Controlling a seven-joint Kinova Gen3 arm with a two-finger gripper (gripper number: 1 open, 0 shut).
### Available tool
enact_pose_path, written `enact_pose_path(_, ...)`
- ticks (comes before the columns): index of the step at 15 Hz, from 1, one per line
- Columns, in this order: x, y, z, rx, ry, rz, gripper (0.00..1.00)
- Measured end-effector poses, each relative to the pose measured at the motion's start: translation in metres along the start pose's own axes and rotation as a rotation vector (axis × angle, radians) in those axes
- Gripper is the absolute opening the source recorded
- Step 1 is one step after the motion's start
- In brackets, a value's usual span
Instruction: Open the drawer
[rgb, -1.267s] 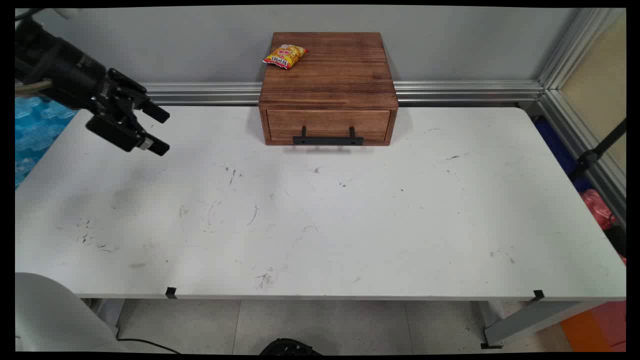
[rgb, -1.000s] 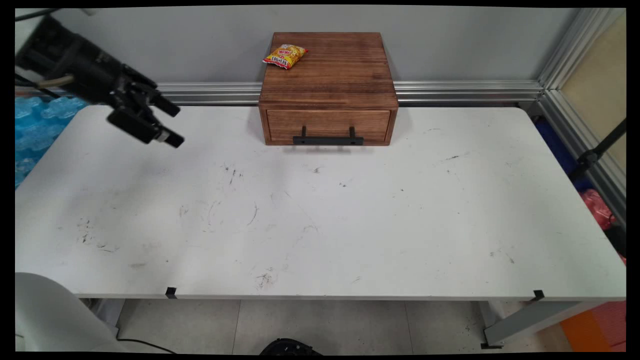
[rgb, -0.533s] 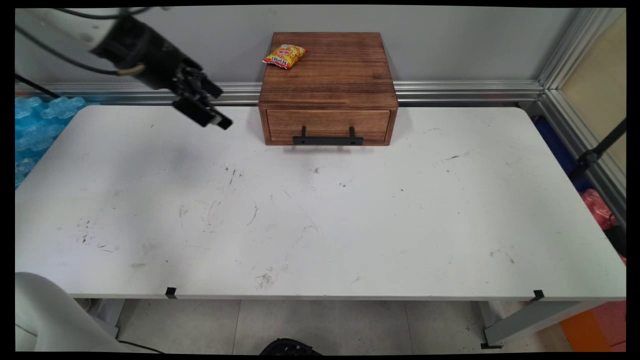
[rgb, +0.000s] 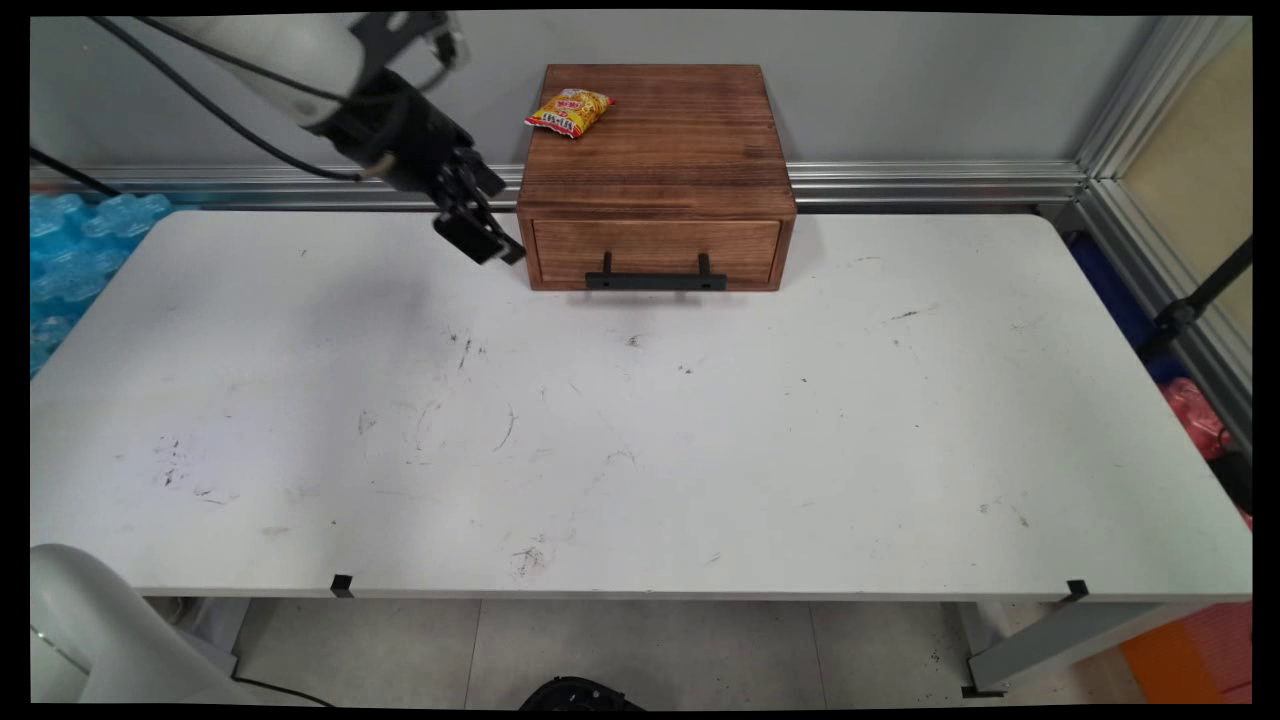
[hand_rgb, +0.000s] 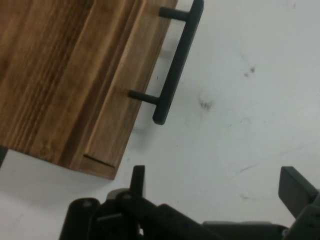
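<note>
A scuffed white counter (rgb: 640, 430) stretches away from the camera, its near and middle reaches marked only by grey smudges and black scratches, with two small black tabs (rgb: 342, 584) clipped to its front edge. Farther back, at the counter's far side against the grey wall, stands a brown wooden box (rgb: 657, 170) with a single drawer (rgb: 656, 250) in its front, shut flush, and a black bar handle (rgb: 655, 281) running along the drawer's lower edge. Just beside the box's left front corner hangs the black pincer (rgb: 497, 228) of a white robot arm (rgb: 290, 50), which reaches in from the upper left with black cables (rgb: 180, 90) trailing from it. The pincer points down and to the right, above the counter, touching nothing. Seen from the hand, the pincer (hand_rgb: 212, 187) stands wide open and holds nothing: one finger (hand_rgb: 137, 180) rises close below the box's corner (hand_rgb: 100, 167), the other far off at the picture's edge, with bare white counter (hand_rgb: 240, 125) between them; the handle (hand_rgb: 175, 65) juts from the drawer front on two short posts, well clear of both fingers. Farthest back, on the box's top near its rear left corner, lies a small yellow-and-red snack packet (rgb: 570, 110), close to the wall. An aluminium rail (rgb: 930, 183) runs along the wall's foot behind the counter
</note>
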Motion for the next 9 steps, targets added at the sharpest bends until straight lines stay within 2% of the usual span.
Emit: enact_pose_path(9,0.024,0.019,0.088,0.037,-0.053,0.082,1.0)
